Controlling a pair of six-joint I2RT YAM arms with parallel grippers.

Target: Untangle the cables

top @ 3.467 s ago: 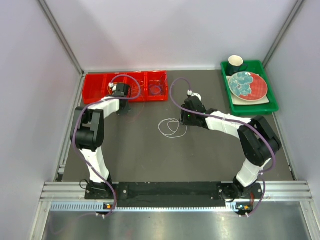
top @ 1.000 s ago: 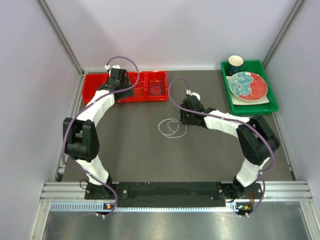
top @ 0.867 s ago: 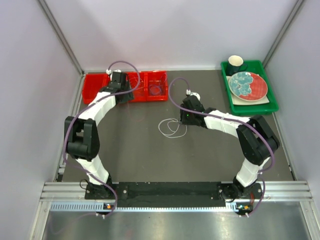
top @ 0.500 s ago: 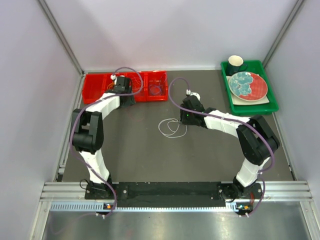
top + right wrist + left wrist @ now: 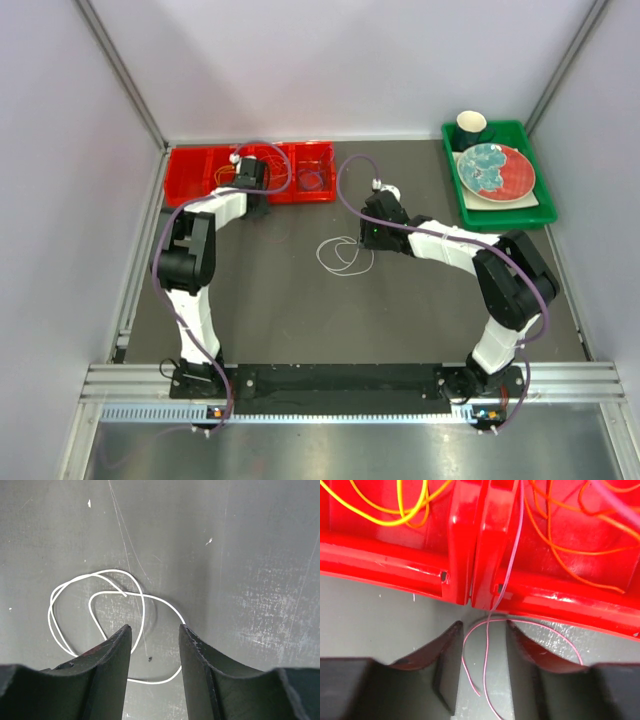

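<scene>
Both grippers are hovering with jaws spread.
The left gripper is straddling a pink cable draped over the red tray edge; the right gripper is straddling the white cable.

Glossy plastic red bin; tabletop matt dark grey, scuffed; white cable smooth, thin.

Between the tips of your black left gripper runs a pink cable; ahead is a glossy red tray with yellow cable left, orange cable right. Ahead of your right gripper: white cable on the scuffed dark grey table.
</scene>
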